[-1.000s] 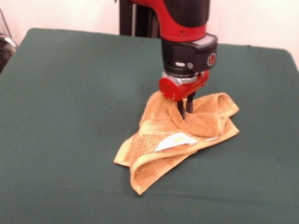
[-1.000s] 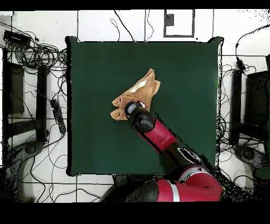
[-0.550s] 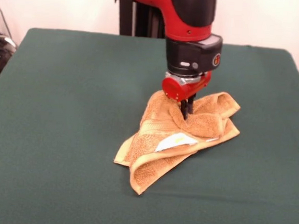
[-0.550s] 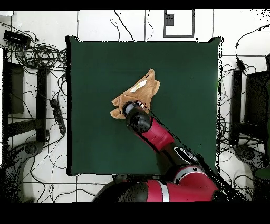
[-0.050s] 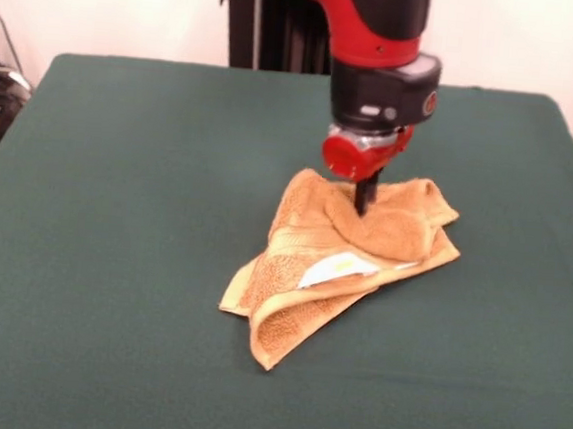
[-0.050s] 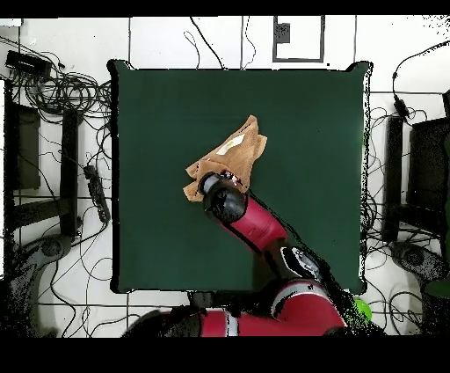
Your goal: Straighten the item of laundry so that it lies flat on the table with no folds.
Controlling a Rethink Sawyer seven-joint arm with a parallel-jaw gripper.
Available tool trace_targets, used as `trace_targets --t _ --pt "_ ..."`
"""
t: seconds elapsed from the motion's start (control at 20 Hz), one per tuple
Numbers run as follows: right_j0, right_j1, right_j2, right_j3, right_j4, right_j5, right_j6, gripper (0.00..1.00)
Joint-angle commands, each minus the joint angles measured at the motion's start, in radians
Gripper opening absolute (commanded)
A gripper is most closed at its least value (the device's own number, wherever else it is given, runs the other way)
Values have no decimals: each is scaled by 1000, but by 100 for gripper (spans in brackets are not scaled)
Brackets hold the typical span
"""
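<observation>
Lying crumpled on the green table (image 5: 116, 210), the orange-tan towel (image 5: 333, 254) shows its white tag (image 5: 334, 269). The gripper (image 5: 363, 207) pinches a raised fold.

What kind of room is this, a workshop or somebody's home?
Most likely a robotics lab. A red and black arm works over a towel on a green felt table, and loose cables sprawl over the tiled floor around it.
</observation>
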Motion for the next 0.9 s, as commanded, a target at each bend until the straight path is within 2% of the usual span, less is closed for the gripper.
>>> trace_targets --t 0.05,0.55,0.9 --pt "106 -109 -122 -114 -49 490 149 0" --pt "93 -143 -159 -149 -97 643 110 0" --pt "68 -219 -192 -129 -148 752 48 0"
